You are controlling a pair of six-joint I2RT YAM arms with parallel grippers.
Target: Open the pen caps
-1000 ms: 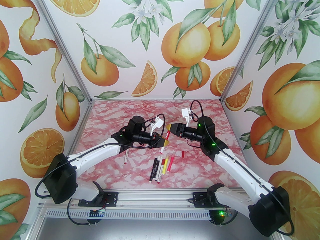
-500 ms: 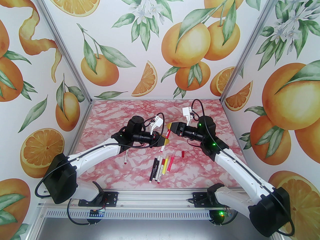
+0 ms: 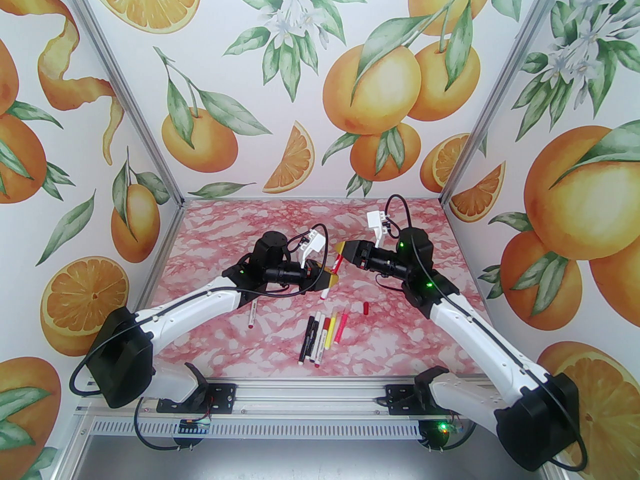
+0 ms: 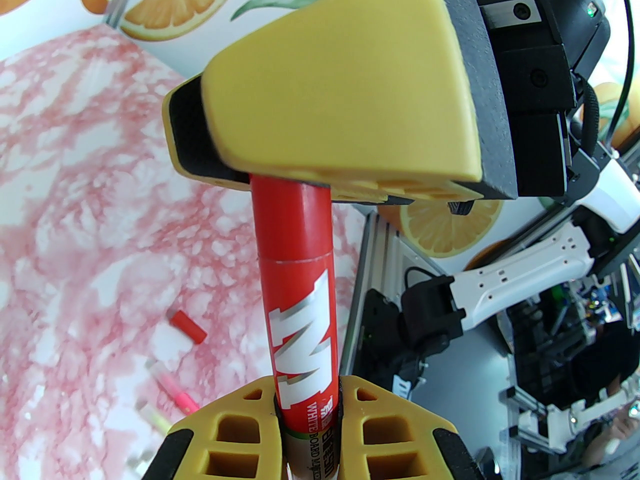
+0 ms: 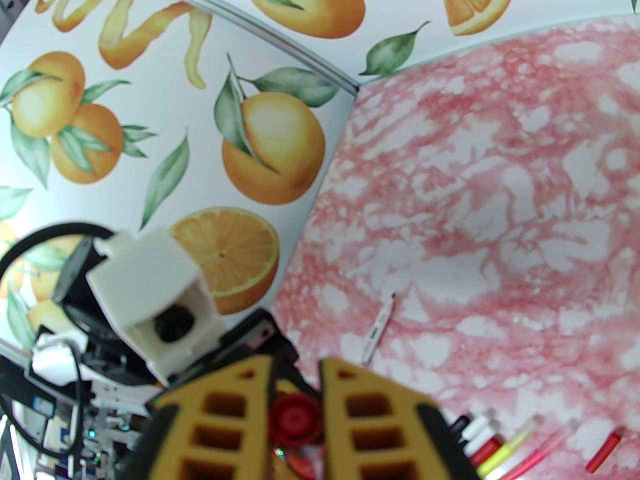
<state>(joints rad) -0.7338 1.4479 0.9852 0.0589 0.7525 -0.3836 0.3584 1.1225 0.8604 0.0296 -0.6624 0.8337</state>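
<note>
A red-and-white whiteboard pen (image 3: 332, 280) hangs tilted above the middle of the table between both grippers. My left gripper (image 3: 334, 279) is shut on its barrel (image 4: 300, 328). My right gripper (image 3: 341, 249) is shut on the red pen cap (image 4: 292, 218) at the upper end. The cap's round end (image 5: 295, 418) sits between the right fingers (image 5: 370, 408). In the left wrist view the cap meets the barrel at a thin seam. I cannot tell whether it has come loose.
A loose red cap (image 3: 366, 308) lies on the pink marbled table (image 3: 240, 218), right of a row of several pens (image 3: 322, 335). One more pen (image 3: 251, 313) lies under the left arm. Patterned walls close in the back and both sides.
My right gripper has drifted slightly up and to the back right with the cap end. The left gripper has barely moved, and both stay shut.
</note>
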